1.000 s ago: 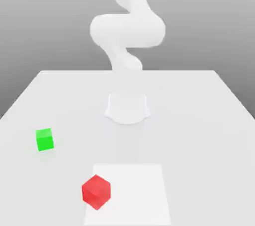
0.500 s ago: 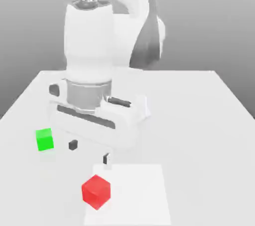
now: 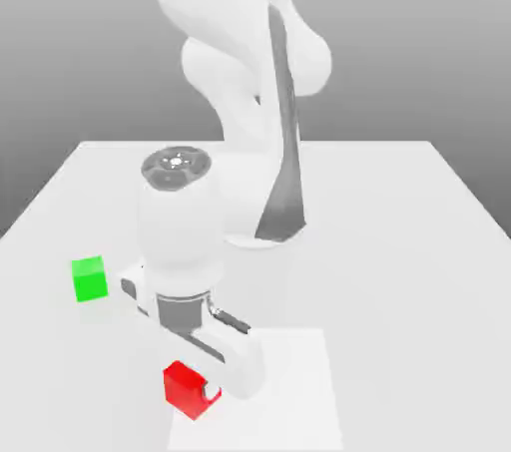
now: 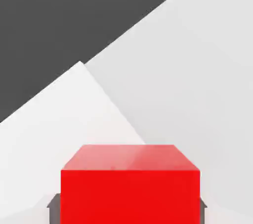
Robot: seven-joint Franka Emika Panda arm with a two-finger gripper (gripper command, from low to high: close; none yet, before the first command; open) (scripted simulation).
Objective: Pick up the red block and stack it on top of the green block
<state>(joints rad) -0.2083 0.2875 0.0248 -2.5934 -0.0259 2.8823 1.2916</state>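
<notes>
Green block (image 3: 89,278) is sitting by itself on the table (image 3: 399,240) toward the exterior view's left, well apart from everything else and with nothing touching it. Moving rightward, the white arm (image 3: 180,230) is reaching down from above, its wrist pointing almost straight at the table surface, and the gripper (image 3: 198,392) at its end is sitting low over the red block (image 3: 181,386). That red block is resting near the front of the table, across the left edge of a paler square patch (image 3: 289,380) (the patch is lying flat on the surface, a shade lighter than the table around it). The gripper body is covering the side of the red block that faces the exterior view's right, while the block's other side is showing clear. In the hand view, the red block (image 4: 131,188) is looming close, square-on, and a dark finger pad (image 4: 53,205) is pressing against each of its two flanks, so the gripper is clamping the red block between its fingers. Farther toward the exterior view's right, the arm's upper links are twisting up and away, and bare table is stretching beyond them.
</notes>
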